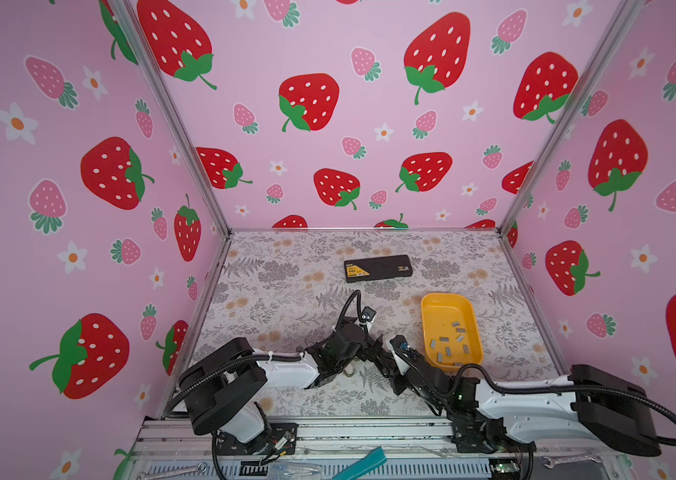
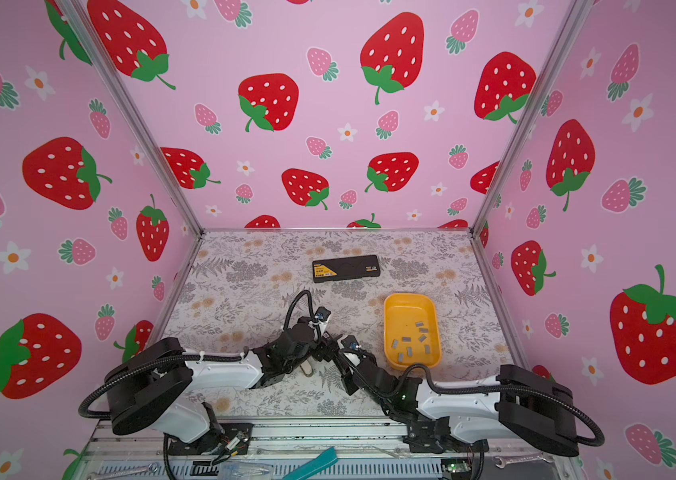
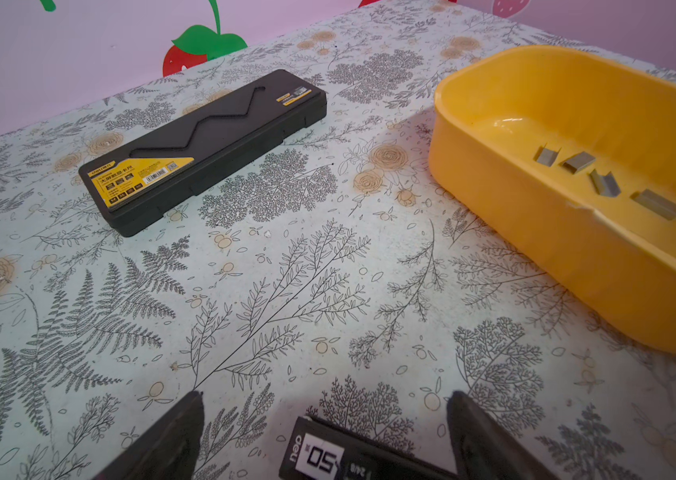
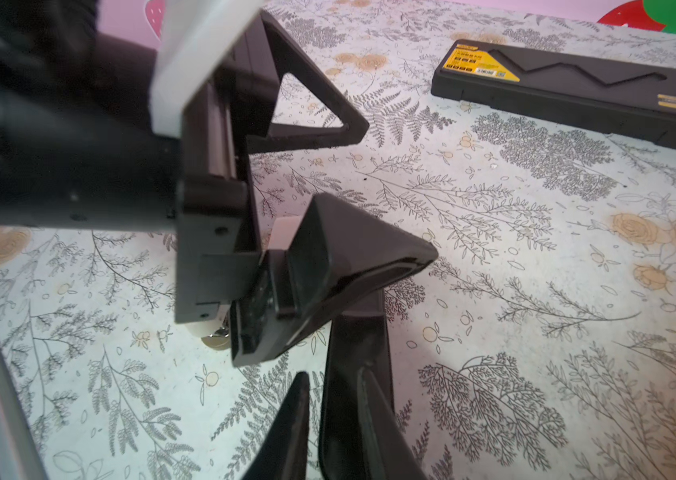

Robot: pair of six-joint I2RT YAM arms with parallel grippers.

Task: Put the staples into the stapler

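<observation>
Right gripper sits nearly closed around a black arm of the stapler — whether it pinches, I cannot tell; left gripper straddles the body, jaws wide; staples lie in the yellow tray; lift squarely.

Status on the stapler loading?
Left gripper open by stapler. Right gripper narrow around its black part, grip unclear. Staples in yellow tray. Black case apart.

Robot lab booth: strawberry-print walls, aluminium frame, floral table, mounting rail.
</observation>
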